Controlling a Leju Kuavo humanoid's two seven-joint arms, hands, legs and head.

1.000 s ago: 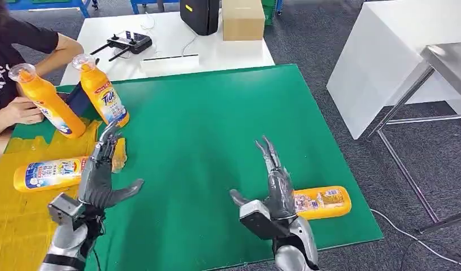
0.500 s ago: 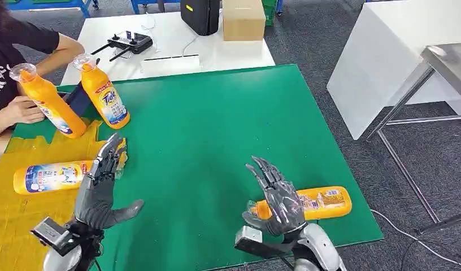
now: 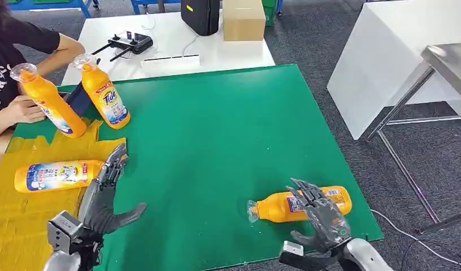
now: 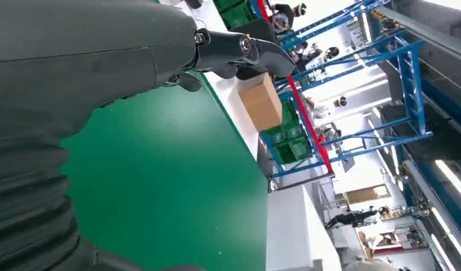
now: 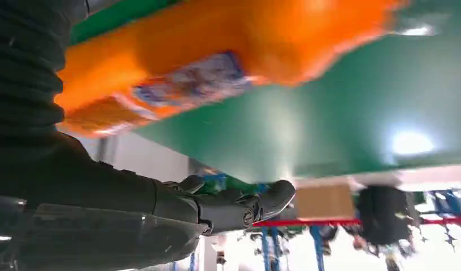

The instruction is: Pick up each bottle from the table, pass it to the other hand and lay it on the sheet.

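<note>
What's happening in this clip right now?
The robot's right hand is reaching over an orange bottle lying on the green table near its front edge, fingers spread above it, not yet gripping. The left hand hovers open beside the yellow sheet, where one bottle already lies. At the far left a person has a hand behind two upright bottles.

On the green mat (image 3: 205, 141): one bottle (image 3: 285, 206) lying at 5 o'clock, right hand (image 3: 324, 217) just over its base end. Yellow sheet (image 3: 25, 214) at 8 o'clock, a lying bottle (image 3: 56, 175) on it, left hand (image 3: 101, 197) beside its cap end. Two leaning bottles (image 3: 107, 99) at 10 o'clock. Cardboard box (image 3: 243, 20) at 12, on the white table (image 3: 217, 51) behind.
</note>
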